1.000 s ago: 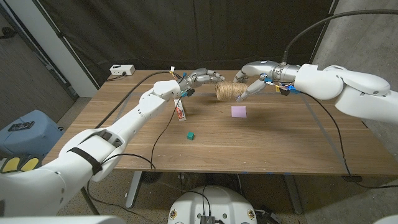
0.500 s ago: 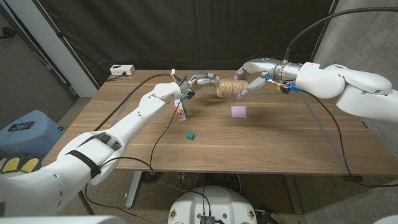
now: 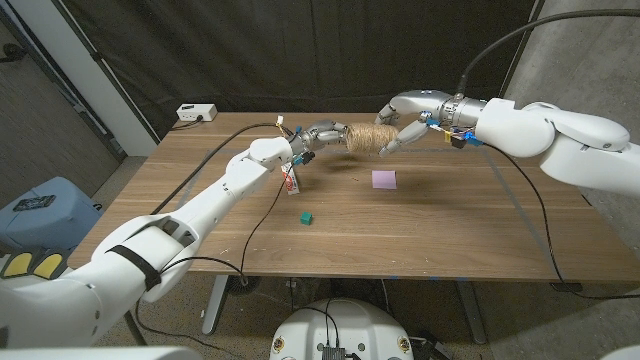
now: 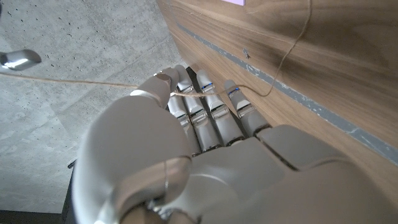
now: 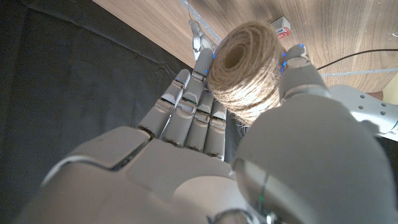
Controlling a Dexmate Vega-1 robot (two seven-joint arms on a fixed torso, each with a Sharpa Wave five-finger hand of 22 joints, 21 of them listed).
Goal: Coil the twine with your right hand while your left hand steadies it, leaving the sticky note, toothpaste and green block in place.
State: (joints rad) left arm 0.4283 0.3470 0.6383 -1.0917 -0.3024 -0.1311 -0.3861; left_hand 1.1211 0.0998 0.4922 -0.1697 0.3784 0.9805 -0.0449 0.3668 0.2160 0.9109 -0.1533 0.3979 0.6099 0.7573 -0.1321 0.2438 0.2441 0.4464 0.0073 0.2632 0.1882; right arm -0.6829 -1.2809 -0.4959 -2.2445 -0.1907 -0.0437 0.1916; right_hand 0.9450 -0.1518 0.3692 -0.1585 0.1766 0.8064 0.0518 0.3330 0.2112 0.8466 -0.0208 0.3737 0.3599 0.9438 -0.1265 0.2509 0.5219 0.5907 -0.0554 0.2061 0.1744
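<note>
The twine spool hangs in the air above the table's far middle, lying sideways. My right hand grips it between thumb and fingers; in the right wrist view the spool sits end-on against the fingers. My left hand is at the spool's left end. In the left wrist view a loose twine strand runs under the thumb and over the fingers of my left hand. The toothpaste, green block and purple sticky note lie on the table.
A white box sits at the table's back left corner. A dark cable runs across the left side of the table and another trails over its right side. A black curtain hangs behind.
My right hand has risen slightly, carrying the spool up. My left hand has moved down and drawn back slightly to the left.
</note>
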